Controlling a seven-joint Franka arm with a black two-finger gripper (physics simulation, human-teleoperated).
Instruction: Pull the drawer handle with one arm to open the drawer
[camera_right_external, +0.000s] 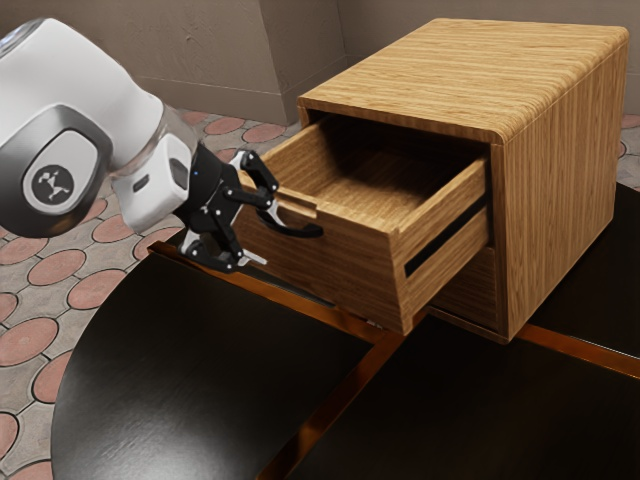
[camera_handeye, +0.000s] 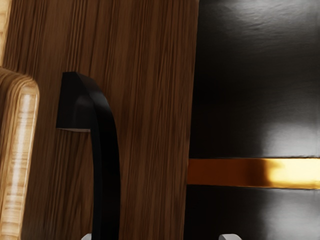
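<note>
- The gripper (camera_right_external: 258, 222) stands wide open at the front of the drawer, one finger above the drawer handle (camera_right_external: 296, 228) and one below it, with the near end of the handle between them.
- In the wrist view the fingertips (camera_handeye: 229, 236) show as two pale tips far apart. The handle (camera_handeye: 102, 150) runs down close by one of them and well clear of the other. I cannot tell whether that nearer finger touches it.
- The arm (camera_right_external: 70, 120), white and grey, comes in from the 10 o'clock corner of the exterior view, and its hand points toward 3 o'clock.
- The handle is a black curved bar fixed to the drawer front (camera_right_external: 340, 265). In the wrist view it stands off from the wood grain of that front (camera_handeye: 150, 100).
- The drawer (camera_right_external: 385, 190) is pulled well out of the cabinet (camera_right_external: 480, 70), jutting toward 8 o'clock in the exterior view, with its bare wooden inside open to sight.
- The cabinet is a wooden box at 1 o'clock in the exterior view, resting on the black table (camera_right_external: 200, 380).
- A copper-coloured strip (camera_right_external: 340, 390) crosses the table top and also shows beyond the drawer front in the wrist view (camera_handeye: 250, 172).
- At 9 o'clock a floor (camera_right_external: 60, 280) of reddish round tiles lies beyond the table's edge.
</note>
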